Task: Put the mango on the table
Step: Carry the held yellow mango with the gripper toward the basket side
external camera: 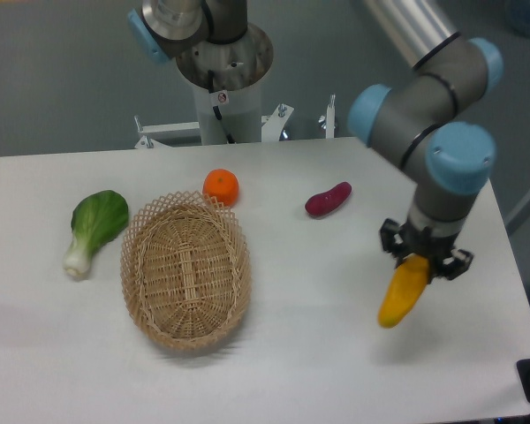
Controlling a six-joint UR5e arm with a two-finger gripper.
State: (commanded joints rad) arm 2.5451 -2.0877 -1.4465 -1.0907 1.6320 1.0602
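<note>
We looked down on a large white tabletop with rounded corners, the table (336, 353), set against a grey floor and wall, with a metal arm pedestal (223, 75) bolted at the far edge.

In the single fixed view, the two-finger gripper (417, 261) hung over the right part of the table, its dark fingers (394, 244) clenched on the upper end of the elongated, smooth yellow-orange mango (403, 292). The fruit dangled below the fingers, tilted so its free tip pointed down and to the camera's left. We judged from the soft shadow under it that the mango was held above the surface and apart from it, though we could not tell how high.

So the task stood part done, as we read it: the fruit was grasped and carried over bare tabletop, but it had not yet been lowered or let go. What was left was the descent, the release and the withdrawal.

Far to the camera's left of the fingers lay an oval wicker basket (185, 270). Beyond it sat a round orange (221, 186), just beside the basket's far rim, and further left a green leafy bok choy (94, 228). A small purple sweet potato (328, 199) lay up-table from the fingers, well apart from them.
</note>
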